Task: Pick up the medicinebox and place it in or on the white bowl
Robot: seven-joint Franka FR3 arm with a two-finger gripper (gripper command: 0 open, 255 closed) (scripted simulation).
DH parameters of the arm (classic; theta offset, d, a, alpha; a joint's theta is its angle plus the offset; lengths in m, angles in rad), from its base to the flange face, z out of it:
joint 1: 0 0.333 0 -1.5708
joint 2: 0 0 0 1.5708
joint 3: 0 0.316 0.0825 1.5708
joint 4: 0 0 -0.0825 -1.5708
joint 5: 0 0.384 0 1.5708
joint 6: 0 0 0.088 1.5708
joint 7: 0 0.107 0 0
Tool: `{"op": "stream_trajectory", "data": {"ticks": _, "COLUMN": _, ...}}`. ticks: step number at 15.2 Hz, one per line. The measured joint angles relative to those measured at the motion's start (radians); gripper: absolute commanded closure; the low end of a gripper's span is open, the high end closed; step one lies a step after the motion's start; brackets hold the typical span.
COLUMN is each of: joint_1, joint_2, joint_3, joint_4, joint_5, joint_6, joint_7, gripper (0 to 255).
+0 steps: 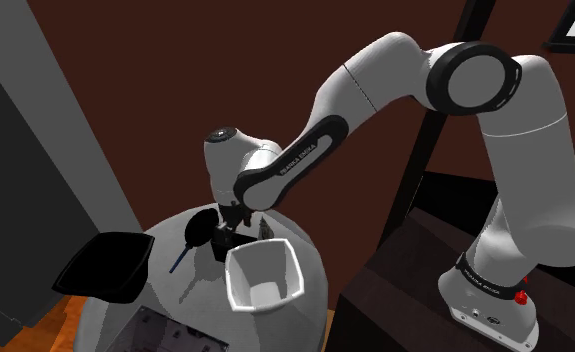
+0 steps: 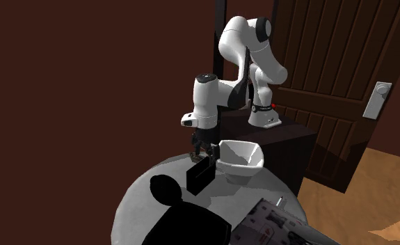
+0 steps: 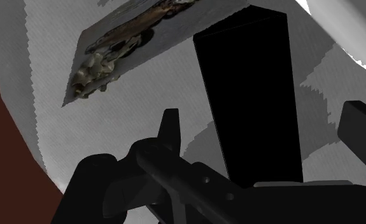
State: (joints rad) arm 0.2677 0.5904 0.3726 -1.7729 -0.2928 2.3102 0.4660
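The medicine box (image 2: 200,175) is a plain black upright block on the round grey table (image 2: 156,174). It stands close beside the white bowl (image 2: 241,154), on the second exterior view's left of it. My gripper (image 2: 201,149) hangs just above the box, pointing down. In the wrist view the box (image 3: 251,95) rises between the two fingers (image 3: 170,127), which stand apart and do not touch it. The shoulder view shows the gripper (image 1: 231,226) over the dark box (image 1: 222,246), with the empty, squarish bowl (image 1: 265,272) to its right.
A black tray-like dish (image 1: 105,265) sits at the table's left edge in the shoulder view. A black round utensil (image 1: 201,226) with a blue handle lies next to the box. A printed flat sheet (image 3: 127,41) lies on the table. My stand (image 1: 495,300) rests on a dark cabinet.
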Motion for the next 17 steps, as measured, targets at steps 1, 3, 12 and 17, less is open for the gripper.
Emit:
{"op": "stream_trajectory", "data": {"ticks": 1, "joint_1": 0.003, "joint_2": 0.011, "joint_3": -0.003, "joint_4": 0.0, "joint_5": -0.005, "joint_6": 0.01, "joint_7": 0.004, "gripper": 0}}
{"op": "stream_trajectory", "data": {"ticks": 3, "joint_1": 0.01, "joint_2": 0.037, "joint_3": -0.011, "joint_4": 0.009, "joint_5": -0.015, "joint_6": 0.026, "joint_7": 0.009, "gripper": 0}}
{"op": "stream_trajectory", "data": {"ticks": 12, "joint_1": 0.018, "joint_2": 0.068, "joint_3": -0.023, "joint_4": 0.014, "joint_5": -0.028, "joint_6": 0.059, "joint_7": 0.018, "gripper": 0}}
{"op": "stream_trajectory", "data": {"ticks": 17, "joint_1": 0.018, "joint_2": 0.065, "joint_3": -0.022, "joint_4": 0.01, "joint_5": -0.028, "joint_6": 0.058, "joint_7": 0.018, "gripper": 255}}
